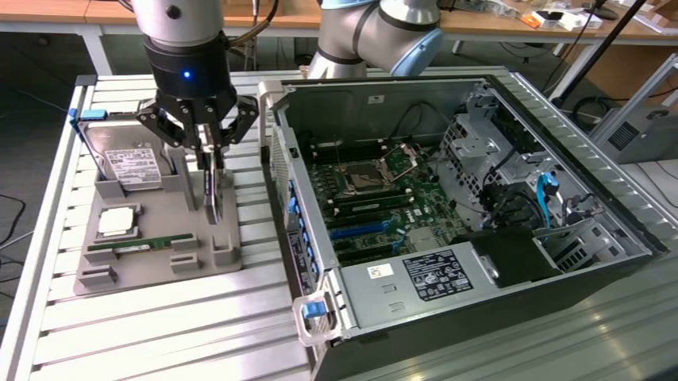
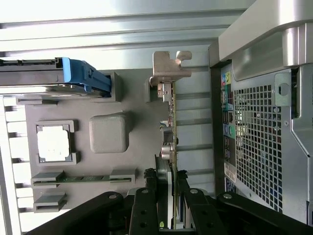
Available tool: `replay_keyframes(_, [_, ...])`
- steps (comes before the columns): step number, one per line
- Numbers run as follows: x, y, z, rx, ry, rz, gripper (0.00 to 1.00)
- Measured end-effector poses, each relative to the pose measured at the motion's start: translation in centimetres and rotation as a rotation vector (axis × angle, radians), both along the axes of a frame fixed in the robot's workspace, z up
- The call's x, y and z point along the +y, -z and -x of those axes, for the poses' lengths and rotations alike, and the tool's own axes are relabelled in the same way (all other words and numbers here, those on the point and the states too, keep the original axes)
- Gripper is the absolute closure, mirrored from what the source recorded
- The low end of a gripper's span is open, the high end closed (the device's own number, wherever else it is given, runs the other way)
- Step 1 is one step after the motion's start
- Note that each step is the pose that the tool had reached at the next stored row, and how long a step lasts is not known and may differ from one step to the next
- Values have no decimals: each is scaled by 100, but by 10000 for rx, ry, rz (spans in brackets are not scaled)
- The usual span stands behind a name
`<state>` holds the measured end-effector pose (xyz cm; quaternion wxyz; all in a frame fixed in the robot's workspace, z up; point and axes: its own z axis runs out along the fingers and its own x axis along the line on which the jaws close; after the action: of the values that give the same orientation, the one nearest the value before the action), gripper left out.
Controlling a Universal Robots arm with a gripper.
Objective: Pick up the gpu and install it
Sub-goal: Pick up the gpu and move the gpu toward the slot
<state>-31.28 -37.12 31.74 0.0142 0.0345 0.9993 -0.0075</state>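
Observation:
The gpu [image 1: 215, 194] hangs from my gripper above the side of the grey parts holder [image 1: 159, 266] nearest the computer. In the wrist view the gpu [image 2: 169, 122] shows edge-on, its silver bracket [image 2: 167, 66] at the far end. My gripper [image 1: 209, 149] hangs straight down over it, one finger on each face of the board, shut on the card's top edge. In the wrist view the gripper [image 2: 169, 183] pinches the board between its black fingers [image 2: 149, 196]. The card has left the holder.
The holder [image 2: 107, 98] carries a hard drive [image 1: 127, 159], a processor [image 1: 117, 222] and a green RAM stick [image 1: 138, 244]. The open computer case [image 1: 509, 119] lies on the exterior view's right, motherboard [image 1: 371, 178] and blue slots [image 1: 355, 230] exposed. Its rear wall [image 2: 259, 147] stands close beside the card.

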Motion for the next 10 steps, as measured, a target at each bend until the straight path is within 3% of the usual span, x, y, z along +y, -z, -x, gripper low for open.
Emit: replay_keyframes(10, [0, -31, 0, 0, 0, 0, 73])
